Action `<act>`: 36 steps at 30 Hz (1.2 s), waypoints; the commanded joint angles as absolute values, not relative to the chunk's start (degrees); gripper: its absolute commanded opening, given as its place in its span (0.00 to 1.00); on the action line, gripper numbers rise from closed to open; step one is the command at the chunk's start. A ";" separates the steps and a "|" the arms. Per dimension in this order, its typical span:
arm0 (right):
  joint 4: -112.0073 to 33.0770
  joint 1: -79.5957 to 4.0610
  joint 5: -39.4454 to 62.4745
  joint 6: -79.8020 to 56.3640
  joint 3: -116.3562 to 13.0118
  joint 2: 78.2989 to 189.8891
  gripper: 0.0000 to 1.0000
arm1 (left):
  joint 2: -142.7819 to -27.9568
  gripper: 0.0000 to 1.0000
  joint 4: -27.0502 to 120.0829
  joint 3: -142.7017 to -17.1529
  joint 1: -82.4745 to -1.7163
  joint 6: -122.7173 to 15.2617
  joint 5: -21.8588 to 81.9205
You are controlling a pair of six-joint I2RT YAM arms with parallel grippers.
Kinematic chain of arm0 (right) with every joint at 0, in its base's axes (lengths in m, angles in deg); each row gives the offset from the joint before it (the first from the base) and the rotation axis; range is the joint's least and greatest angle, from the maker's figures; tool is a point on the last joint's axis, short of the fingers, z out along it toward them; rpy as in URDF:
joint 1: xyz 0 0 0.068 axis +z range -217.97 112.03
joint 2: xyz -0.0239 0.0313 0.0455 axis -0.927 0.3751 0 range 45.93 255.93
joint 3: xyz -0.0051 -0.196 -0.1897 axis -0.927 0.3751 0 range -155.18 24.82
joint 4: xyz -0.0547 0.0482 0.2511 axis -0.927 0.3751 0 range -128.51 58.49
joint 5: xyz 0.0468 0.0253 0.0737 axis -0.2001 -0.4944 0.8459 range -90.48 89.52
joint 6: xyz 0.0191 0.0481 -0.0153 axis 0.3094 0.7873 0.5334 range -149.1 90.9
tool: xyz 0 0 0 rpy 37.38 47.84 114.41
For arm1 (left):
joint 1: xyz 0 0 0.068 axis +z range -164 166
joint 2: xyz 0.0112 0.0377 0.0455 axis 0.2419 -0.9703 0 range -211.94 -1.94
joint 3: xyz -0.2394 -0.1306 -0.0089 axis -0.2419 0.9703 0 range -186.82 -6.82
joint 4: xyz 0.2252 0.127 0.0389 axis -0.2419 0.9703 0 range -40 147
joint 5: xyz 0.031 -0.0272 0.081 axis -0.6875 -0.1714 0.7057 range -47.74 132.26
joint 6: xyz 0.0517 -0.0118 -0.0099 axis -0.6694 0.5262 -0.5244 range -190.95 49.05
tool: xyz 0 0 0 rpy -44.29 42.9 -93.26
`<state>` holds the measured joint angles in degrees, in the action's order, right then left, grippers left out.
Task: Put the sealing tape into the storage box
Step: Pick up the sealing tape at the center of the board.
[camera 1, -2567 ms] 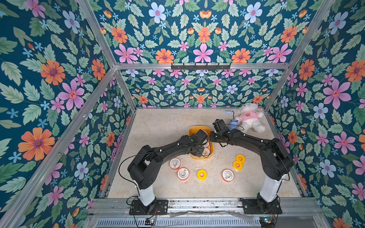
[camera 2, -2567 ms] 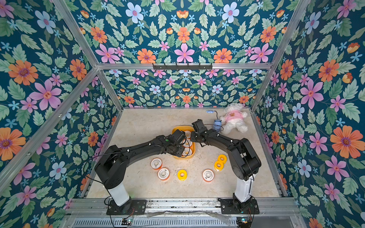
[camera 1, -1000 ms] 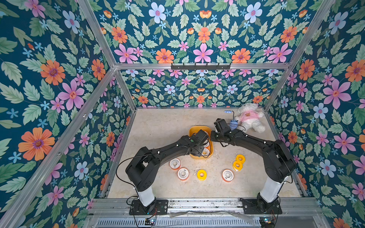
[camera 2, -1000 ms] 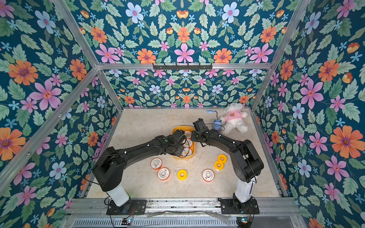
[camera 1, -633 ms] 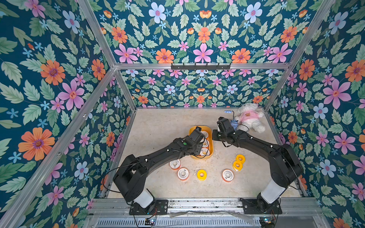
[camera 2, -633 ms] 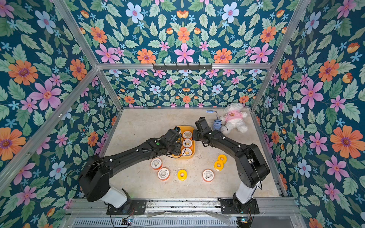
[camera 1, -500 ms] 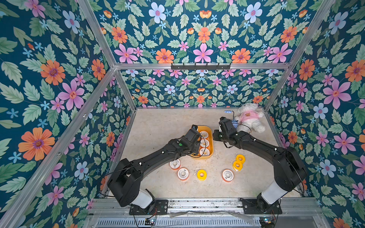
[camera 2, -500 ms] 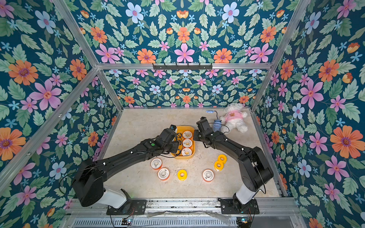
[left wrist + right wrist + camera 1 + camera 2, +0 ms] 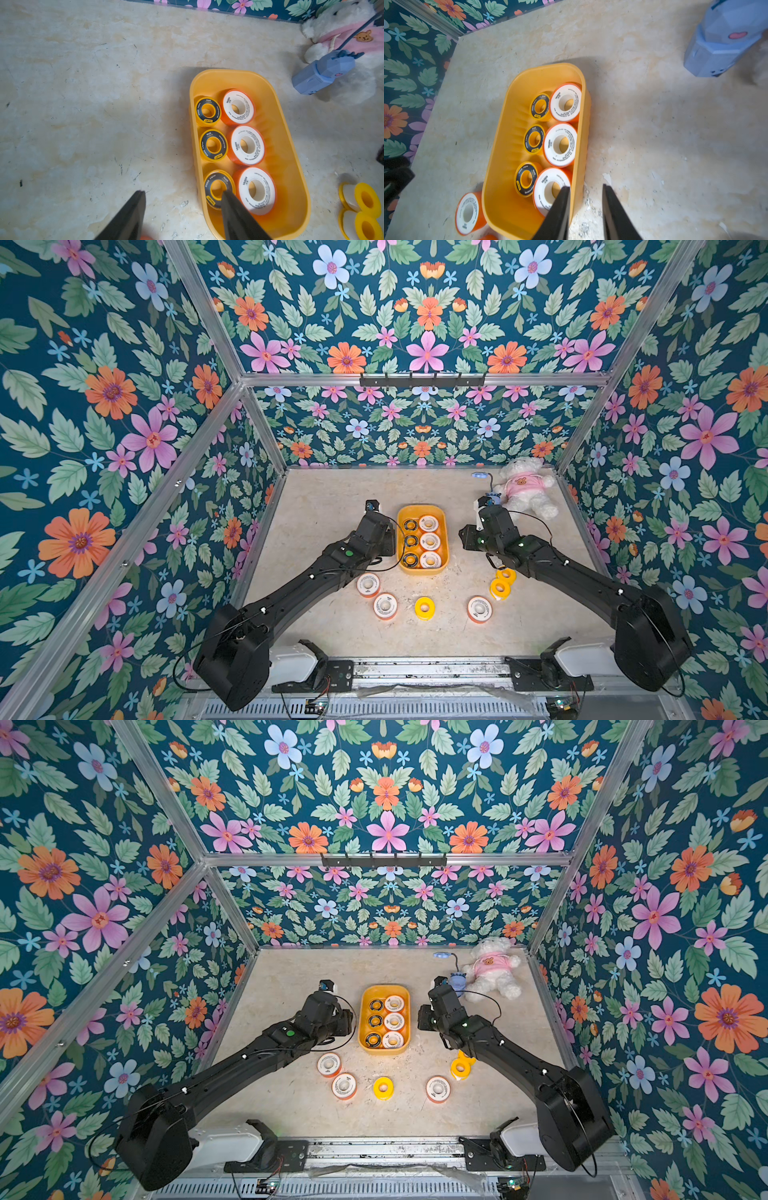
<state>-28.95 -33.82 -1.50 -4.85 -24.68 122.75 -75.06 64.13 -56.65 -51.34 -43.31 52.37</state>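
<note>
Flanking the storage box [image 9: 288, 166] along its long edges, left tool [image 9: 184, 193] gapes wide, right tool [image 9: 585, 187] narrowly, both empty.

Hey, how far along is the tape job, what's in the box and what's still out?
Done: six rolls sit in the box, three black-and-yellow rings and three white rolls.
In hand: nothing. The left end effector and right end effector are open and empty, on either side of the box.
Left: three loose white rolls and three yellow rolls on the table.
</note>
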 commanded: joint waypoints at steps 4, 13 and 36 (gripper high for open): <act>-24.62 -29.45 -3.10 -2.89 -19.85 117.22 0.34 | -73.95 0.64 63.07 -55.79 -50.52 -41.00 52.98; -19.55 -21.39 -6.69 5.20 -12.20 108.99 0.37 | -72.35 0.64 63.62 -54.66 -50.36 -40.71 53.86; -13.62 -12.07 -6.72 16.57 -3.50 105.70 0.52 | -70.29 0.64 63.45 -52.45 -50.30 -39.83 52.59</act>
